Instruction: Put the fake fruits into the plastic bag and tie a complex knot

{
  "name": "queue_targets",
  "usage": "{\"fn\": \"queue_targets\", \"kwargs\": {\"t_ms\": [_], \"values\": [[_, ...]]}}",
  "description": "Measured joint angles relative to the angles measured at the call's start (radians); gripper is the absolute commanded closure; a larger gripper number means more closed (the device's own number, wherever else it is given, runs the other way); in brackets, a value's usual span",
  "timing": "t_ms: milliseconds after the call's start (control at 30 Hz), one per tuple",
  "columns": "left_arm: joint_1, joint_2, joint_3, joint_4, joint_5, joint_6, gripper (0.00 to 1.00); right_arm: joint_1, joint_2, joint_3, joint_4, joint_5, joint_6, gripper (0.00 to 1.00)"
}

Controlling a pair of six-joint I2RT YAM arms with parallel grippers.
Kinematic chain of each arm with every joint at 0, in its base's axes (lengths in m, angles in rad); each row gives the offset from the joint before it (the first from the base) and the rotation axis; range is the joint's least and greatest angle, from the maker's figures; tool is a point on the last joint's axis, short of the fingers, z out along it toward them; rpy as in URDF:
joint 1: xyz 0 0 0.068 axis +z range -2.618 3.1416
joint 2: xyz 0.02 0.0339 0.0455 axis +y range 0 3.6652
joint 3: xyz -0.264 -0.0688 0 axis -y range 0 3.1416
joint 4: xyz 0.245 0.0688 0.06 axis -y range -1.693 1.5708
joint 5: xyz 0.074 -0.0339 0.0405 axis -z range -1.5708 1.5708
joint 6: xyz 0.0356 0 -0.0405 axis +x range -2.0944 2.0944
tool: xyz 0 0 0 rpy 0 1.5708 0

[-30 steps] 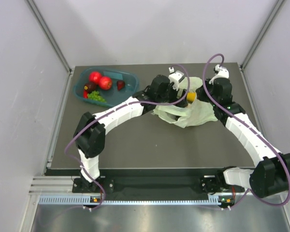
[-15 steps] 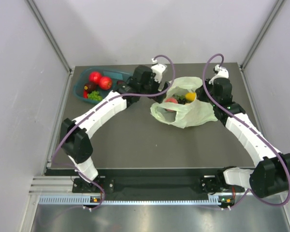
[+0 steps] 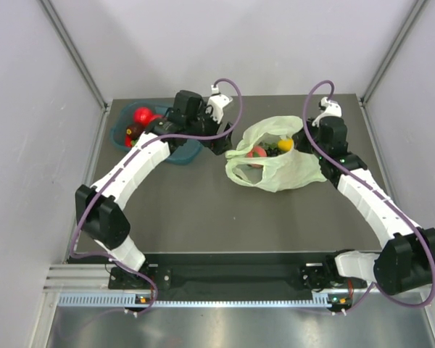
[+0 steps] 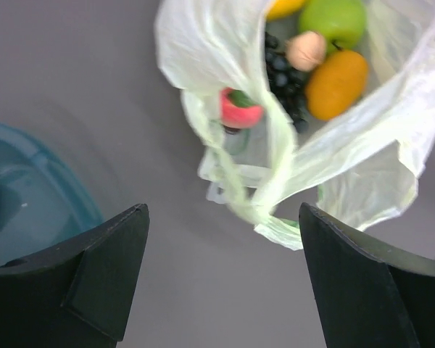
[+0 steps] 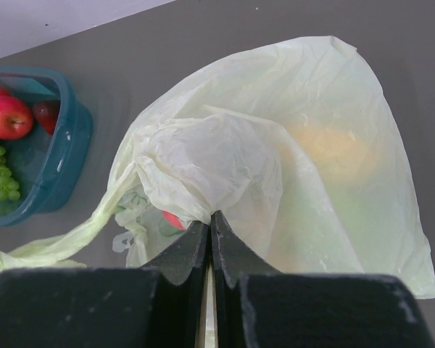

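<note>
Left gripper (image 3: 217,143) pulled leftward, plastic bag (image 3: 288,172) near, untouched

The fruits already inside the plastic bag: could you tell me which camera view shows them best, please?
The left wrist view: it looks into the open plastic bag, so the fruits show sharply. Top external shows only small red and yellow spots; right wrist sees faint colours through the plastic.

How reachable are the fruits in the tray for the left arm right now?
Probably yes. The left tool is open and empty, beside the teal tray; the tray is open-topped and nothing stands between. Its red apple and grapes lie uncovered.
</note>
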Motion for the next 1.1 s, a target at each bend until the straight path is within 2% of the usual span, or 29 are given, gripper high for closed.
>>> {"fn": "queue_targets", "kwargs": {"t_ms": [100, 367, 600, 667, 733, 900, 1033, 1067, 1100], "values": [[-0.002, 0.001, 0.000, -0.038, 0.056, 0.037, 0.16, 0.000, 0.005, 0.000, -0.001, -0.003, 0.000, 1.00], [-0.007, 0.049, 0.025, -0.101, 0.089, 0.094, 0.25, 0.000, 0.007, 0.000, -0.003, -0.004, -0.001, 1.00], [-0.011, 0.132, 0.085, -0.120, 0.084, 0.119, 0.37, 0.000, 0.007, 0.010, -0.008, -0.004, -0.003, 1.00], [-0.011, 0.161, 0.108, -0.121, 0.083, 0.123, 0.45, 0.000, 0.007, 0.014, -0.008, -0.004, -0.006, 1.00], [-0.012, 0.191, 0.130, -0.121, 0.084, 0.130, 0.46, 0.000, 0.007, 0.015, -0.008, -0.004, -0.008, 1.00], [-0.014, 0.232, 0.149, -0.138, 0.092, 0.137, 0.45, 0.000, 0.008, 0.015, -0.014, -0.004, -0.008, 1.00], [-0.024, 0.234, 0.149, -0.142, 0.081, 0.139, 0.49, 0.000, 0.008, 0.015, -0.014, -0.004, -0.008, 1.00], [-0.027, 0.234, 0.149, -0.142, 0.076, 0.140, 0.45, 0.000, 0.008, 0.015, -0.014, -0.004, -0.008, 1.00], [-0.032, 0.234, 0.149, -0.142, 0.068, 0.141, 0.35, 0.000, 0.009, 0.015, -0.014, -0.004, -0.008, 1.00]]}}
